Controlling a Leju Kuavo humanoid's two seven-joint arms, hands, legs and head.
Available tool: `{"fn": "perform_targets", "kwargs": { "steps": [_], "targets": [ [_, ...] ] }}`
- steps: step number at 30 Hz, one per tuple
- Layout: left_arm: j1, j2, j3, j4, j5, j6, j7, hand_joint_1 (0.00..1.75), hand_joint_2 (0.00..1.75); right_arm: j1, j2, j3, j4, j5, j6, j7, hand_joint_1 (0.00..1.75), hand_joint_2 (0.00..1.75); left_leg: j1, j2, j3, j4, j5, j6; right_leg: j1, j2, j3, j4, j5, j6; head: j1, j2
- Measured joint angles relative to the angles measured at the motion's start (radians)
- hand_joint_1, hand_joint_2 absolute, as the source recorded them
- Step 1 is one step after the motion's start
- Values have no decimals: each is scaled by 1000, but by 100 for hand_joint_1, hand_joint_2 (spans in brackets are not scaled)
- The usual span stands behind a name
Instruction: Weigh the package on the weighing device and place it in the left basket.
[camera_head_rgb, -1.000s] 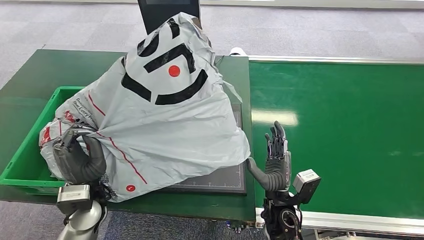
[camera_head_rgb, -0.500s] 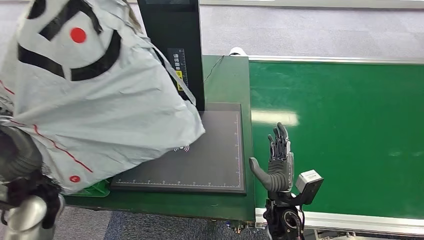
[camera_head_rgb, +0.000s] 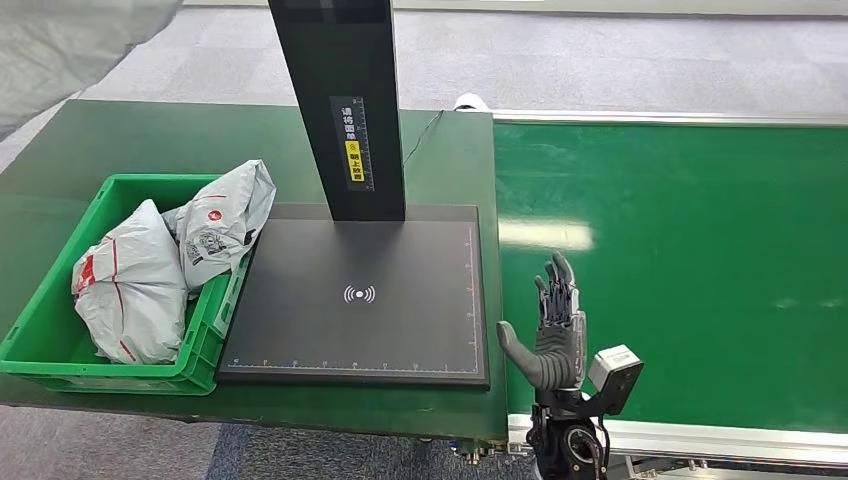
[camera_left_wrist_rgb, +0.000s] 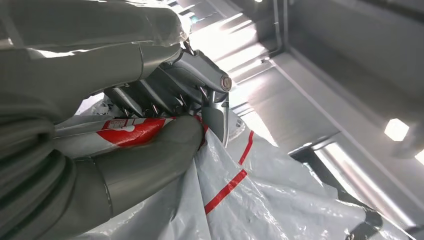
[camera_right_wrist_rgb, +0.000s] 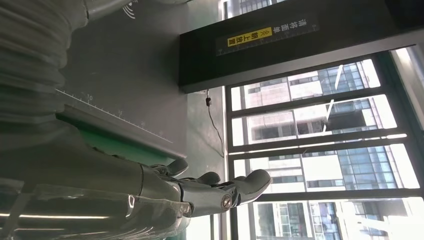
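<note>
Green conveyor belt (camera_head_rgb: 680, 260), broad and flat with a pale metal rim, takes up the right half of the head view. Green table (camera_head_rgb: 120, 150), beside it on the left, carries the weighing device and the basket. Weighing device (camera_head_rgb: 360, 300): black flat platform with ruled edges and a white wireless mark at its centre, bare on top; a black upright column (camera_head_rgb: 345, 100) rises from its rear edge, bearing a yellow-and-white label, also seen in the right wrist view (camera_right_wrist_rgb: 270, 35). Left basket (camera_head_rgb: 30, 345): green plastic crate, touching the platform's left side, holding two crumpled grey mailer bags (camera_head_rgb: 135, 285) with red markings, one leaning over the rim toward the platform. Package (camera_left_wrist_rgb: 240, 200): grey plastic mailer with red stripes and a red patch, gripped by the left hand; in the head view a grey sheet at the top left corner (camera_head_rgb: 70, 50), raised well above the table, looks like part of it, so it lies neither on the platform nor in the basket. Left hand (camera_left_wrist_rgb: 150, 120): thumb and dark fingers clenched on a gathered fold of the package. Right hand (camera_head_rgb: 555, 335): held upright just beside the platform's right front corner, over the belt's edge, fingers extended and apart, grasping nothing; same in its wrist view (camera_right_wrist_rgb: 220, 190).
</note>
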Motion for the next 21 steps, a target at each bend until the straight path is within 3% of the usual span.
{"fn": "perform_targets", "kwargs": {
  "steps": [4,8,15,18,21],
  "targets": [
    [24,3,6,97,9,10,-59,175,175,4,0,0,0,2,-3,0,0,175,0,0,-1,0,0,0,0,0,-1,0,0,0,0,0],
    [144,-10,43,112,31,29,-132,175,175,16,2,-1,-5,3,-6,0,0,175,0,1,-1,0,0,0,0,0,-1,0,0,0,0,0],
    [497,-77,178,-99,53,8,-198,175,175,42,4,-6,-25,10,-13,0,0,175,0,5,-2,0,-2,-1,0,4,-4,0,-1,0,-1,0],
    [569,-100,224,-175,39,-12,-192,175,175,56,4,-9,-36,10,-19,0,0,175,0,4,-3,0,-3,-1,0,3,-4,0,-1,0,-1,0],
    [592,-107,249,-211,23,-27,-178,175,175,69,3,-12,-45,10,-21,0,0,175,0,2,-3,0,-3,-1,0,2,-4,0,-1,0,-1,0]
  ]
}}
